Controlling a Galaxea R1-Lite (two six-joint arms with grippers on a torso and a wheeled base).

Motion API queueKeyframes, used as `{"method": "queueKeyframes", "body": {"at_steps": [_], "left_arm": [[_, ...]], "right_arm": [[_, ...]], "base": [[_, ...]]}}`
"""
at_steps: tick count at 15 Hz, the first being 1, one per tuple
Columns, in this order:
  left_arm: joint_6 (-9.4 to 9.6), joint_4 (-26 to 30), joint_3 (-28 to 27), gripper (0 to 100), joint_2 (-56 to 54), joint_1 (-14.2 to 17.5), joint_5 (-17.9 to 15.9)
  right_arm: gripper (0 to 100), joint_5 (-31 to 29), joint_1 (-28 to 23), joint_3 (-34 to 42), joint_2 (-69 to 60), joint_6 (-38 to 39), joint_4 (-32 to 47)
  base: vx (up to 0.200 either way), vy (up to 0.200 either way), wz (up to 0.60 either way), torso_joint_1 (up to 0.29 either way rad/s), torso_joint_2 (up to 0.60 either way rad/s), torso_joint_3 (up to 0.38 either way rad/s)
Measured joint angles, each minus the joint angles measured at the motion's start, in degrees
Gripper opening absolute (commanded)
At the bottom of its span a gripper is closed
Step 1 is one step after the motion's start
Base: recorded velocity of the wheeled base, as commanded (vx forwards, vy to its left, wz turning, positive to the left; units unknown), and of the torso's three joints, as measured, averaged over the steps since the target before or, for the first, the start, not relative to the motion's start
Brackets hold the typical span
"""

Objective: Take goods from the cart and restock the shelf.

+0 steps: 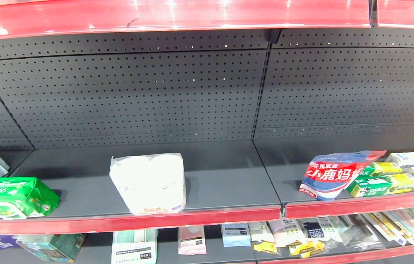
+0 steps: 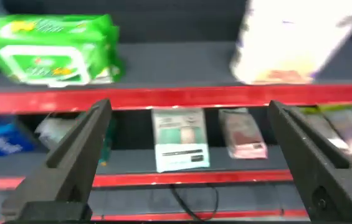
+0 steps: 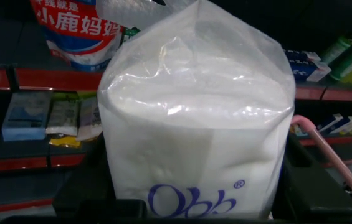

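Observation:
A white pack of paper rolls stands on the middle of the dark shelf, close to its red front lip. My left gripper is open in front of the shelf edge, with nothing between its fingers; the same white pack sits beyond it on the shelf. My right gripper is shut on a second white pack of paper rolls in clear wrap, which hides most of what lies beyond it.
Green wet wipes lie at the shelf's left end. A red and blue pouch and toothpaste boxes sit at the right. Small packets fill the shelf below. A pink cart bar runs beside the right gripper.

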Motion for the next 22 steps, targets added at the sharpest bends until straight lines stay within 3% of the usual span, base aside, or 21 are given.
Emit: {"method": "queueKeyframes", "body": {"at_steps": [2,5,6,7,9,10,11,13,14,16,17,19,20,21,22], "left_arm": [[-0.15,-0.3,-0.6,100,0.5,4.1,0.4],[-0.11,-0.1,0.2,100,-0.7,6.3,0.1],[-0.09,-0.1,0.5,100,-1.9,6.4,-2.4],[0.18,-0.1,0.7,100,-3.0,6.6,-7.9],[2.76,-1.0,1.0,100,-4.7,7.0,-20.4],[3.54,-1.5,1.2,100,-5.3,7.1,-23.2],[3.08,-1.8,1.4,100,-5.6,7.3,-20.7],[0.2,-3.5,1.9,100,-5.9,7.6,-6.8],[-1.21,-5.1,2.5,100,-6.1,7.7,-2.2],[-0.17,-5.5,3.1,100,-6.4,7.7,-3.1],[1.17,-5.5,3.2,100,-6.4,7.7,-7.1],[6.21,-5.6,3.3,100,-6.5,7.5,-16.3],[6.89,-5.7,3.3,100,-6.5,7.5,-18.6],[6.89,-5.7,3.4,100,-6.4,7.5,-18.4],[6.01,-5.7,3.4,100,-6.1,7.5,-16.0]], "right_arm": [[0,-0.3,2.6,0.0,0.0,0.5,0.1],[0,-0.1,3.4,0.3,0.0,0.9,0.3],[0,-0.1,3.6,0.4,0.0,0.9,0.3],[0,0.0,3.6,0.5,0.0,0.9,0.3],[0,0.0,3.7,0.5,0.0,1.1,0.3],[0,0.0,3.7,0.5,0.1,1.4,0.3],[0,0.0,3.7,0.6,0.3,1.7,0.3],[0,0.2,3.8,0.9,0.7,2.0,0.3],[0,0.2,3.8,1.0,0.9,2.2,0.3],[0,0.0,3.7,1.1,1.3,2.5,0.0],[0,0.0,3.7,1.1,1.9,2.6,-0.6],[0,0.0,3.7,1.1,3.8,2.7,-3.4],[0,0.1,3.7,1.1,4.8,2.7,-4.2],[0,0.1,3.7,1.1,5.3,2.8,-4.3],[0,0.0,3.7,1.1,5.7,3.1,-4.4]], "base": [[0.0,0.0,0.0,0.0,0.0,0.0],[0.0,0.0,0.0,0.0,0.0,0.0],[0.0,0.0,0.0,0.0,0.0,0.0],[0.0,0.0,0.0,0.0,0.0,0.0],[0.0,0.0,0.0,0.0,0.0,0.0],[0.0,0.0,0.0,0.0,0.0,0.0],[0.0,0.0,0.0,0.0,0.0,0.0],[0.0,0.0,0.0,0.0,0.0,0.0],[0.0,0.0,0.0,0.0,0.0,0.0],[0.0,0.0,0.0,0.0,0.0,0.0],[0.0,0.0,0.0,0.0,0.0,0.0],[0.0,0.0,0.0,0.0,0.0,0.0],[0.0,0.0,0.0,0.0,0.0,0.0],[0.0,0.0,0.0,0.0,0.0,0.0],[0.0,0.0,0.0,0.0,0.0,0.0]]}}
